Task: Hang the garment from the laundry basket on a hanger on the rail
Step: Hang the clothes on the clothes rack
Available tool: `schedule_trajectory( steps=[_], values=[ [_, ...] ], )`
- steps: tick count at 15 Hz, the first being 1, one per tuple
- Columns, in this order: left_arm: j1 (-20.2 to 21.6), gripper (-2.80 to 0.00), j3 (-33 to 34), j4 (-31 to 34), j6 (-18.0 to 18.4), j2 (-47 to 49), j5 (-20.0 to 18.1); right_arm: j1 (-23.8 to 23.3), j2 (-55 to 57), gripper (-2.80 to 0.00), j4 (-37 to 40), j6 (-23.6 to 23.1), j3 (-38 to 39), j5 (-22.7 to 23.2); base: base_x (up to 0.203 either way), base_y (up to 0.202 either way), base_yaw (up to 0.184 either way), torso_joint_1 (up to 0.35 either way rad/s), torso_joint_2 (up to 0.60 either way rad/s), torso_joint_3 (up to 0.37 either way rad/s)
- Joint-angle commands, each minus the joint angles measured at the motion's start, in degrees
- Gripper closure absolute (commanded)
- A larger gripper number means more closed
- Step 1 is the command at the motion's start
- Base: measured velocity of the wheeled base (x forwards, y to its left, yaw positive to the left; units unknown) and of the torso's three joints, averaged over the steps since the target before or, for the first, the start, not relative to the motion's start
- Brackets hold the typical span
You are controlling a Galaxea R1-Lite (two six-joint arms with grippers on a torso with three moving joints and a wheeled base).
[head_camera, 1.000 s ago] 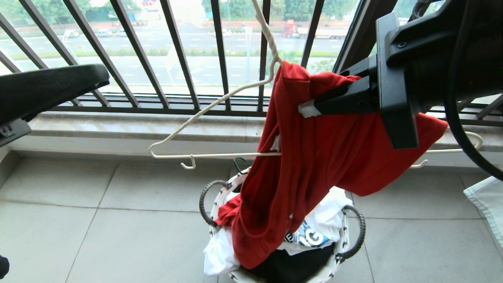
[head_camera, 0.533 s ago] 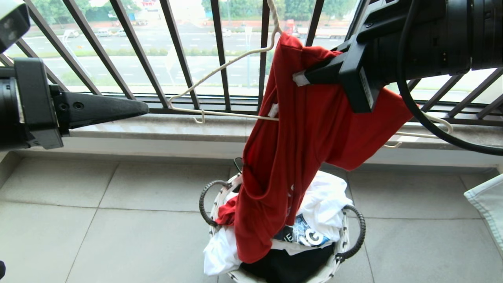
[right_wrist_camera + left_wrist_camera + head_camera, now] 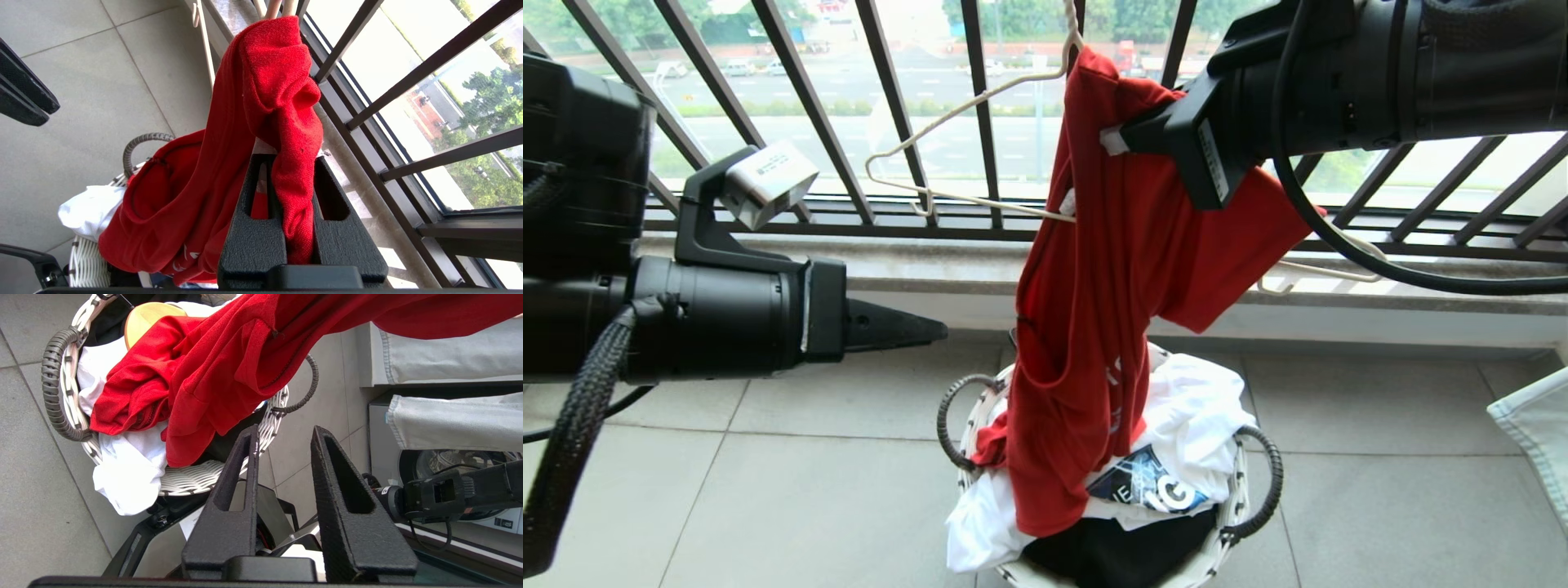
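The red garment (image 3: 1094, 327) hangs bunched over the right half of the cream wire hanger (image 3: 947, 114). Its lower end trails into the white woven laundry basket (image 3: 974, 408). My right gripper (image 3: 1119, 139) comes in from the upper right and is shut on a fold of the garment (image 3: 269, 81) near the hanger's neck. My left gripper (image 3: 931, 331) points level at the garment from the left, a short way off. Its fingers (image 3: 245, 457) stand apart with nothing between them, near the basket (image 3: 196, 477). The hanger's hook runs out of the top of the head view, and the rail is out of view.
The black balcony railing (image 3: 792, 106) and a stone ledge (image 3: 849, 261) lie behind the hanger. A white printed T-shirt (image 3: 1201, 425) and a black T-shirt (image 3: 1111, 555) fill the basket. Pale cloth (image 3: 1535, 425) hangs at the right edge. A washing machine (image 3: 449, 465) stands nearby.
My right gripper has carried the garment and hanger up and to the left. My left arm has swung in from the left and sunk to the height of the garment's middle.
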Motion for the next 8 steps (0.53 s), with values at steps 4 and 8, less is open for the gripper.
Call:
schedule_trajectory(
  steps=[4, 8],
  values=[
    [-7.6, -2.8, 11.5, -22.6, 0.2, 7.6, 12.0, 0.4, -0.9, 0.0, 0.0, 0.1, -0.1, 0.0, 0.0, 0.0, 0.0, 0.0, 0.0, 0.0],
    [-9.2, -2.8, 14.0, -30.5, 0.2, 8.9, 18.4, 2.7, -2.8, 0.0, 0.7, 0.1, 0.0, 0.0, 0.0, 0.0, 0.0, 0.0, 0.0, 0.0]
  ],
)
